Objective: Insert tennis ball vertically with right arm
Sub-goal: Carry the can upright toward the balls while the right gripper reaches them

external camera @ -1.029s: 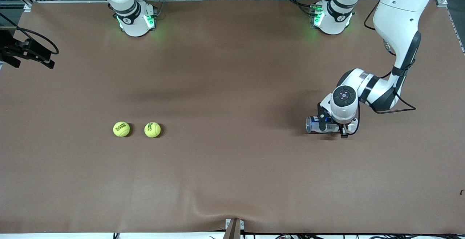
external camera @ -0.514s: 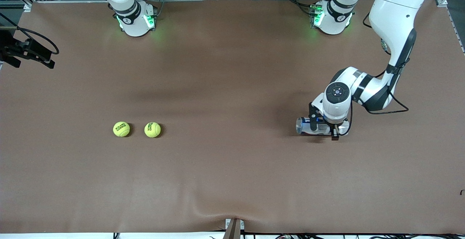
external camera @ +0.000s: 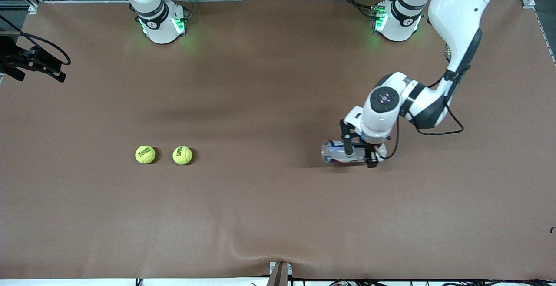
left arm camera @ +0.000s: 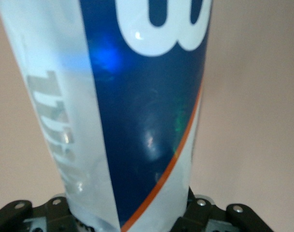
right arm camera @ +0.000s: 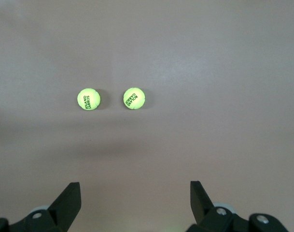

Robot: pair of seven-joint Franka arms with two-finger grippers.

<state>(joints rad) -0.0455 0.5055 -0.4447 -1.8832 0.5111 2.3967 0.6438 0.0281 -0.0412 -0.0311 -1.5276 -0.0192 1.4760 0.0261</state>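
Two yellow-green tennis balls (external camera: 145,154) (external camera: 182,155) lie side by side on the brown table, toward the right arm's end. A clear can with a blue and white label (external camera: 336,152) lies on its side in my left gripper (external camera: 358,152), which is shut on it low over the table, its open mouth toward the balls. The can fills the left wrist view (left arm camera: 137,121). My right gripper (right arm camera: 134,203) is open and empty, high over the table. Both balls (right arm camera: 88,98) (right arm camera: 134,98) show in its wrist view. It is at the left edge of the front view.
My black right gripper (external camera: 32,62) sticks in over the table edge at the right arm's end. A small clamp (external camera: 280,273) sits at the table edge nearest the front camera. Bare brown table (external camera: 260,155) lies between the balls and the can.
My left gripper has carried the can toward the right arm's end of the table, closer to the balls. The balls have not moved.
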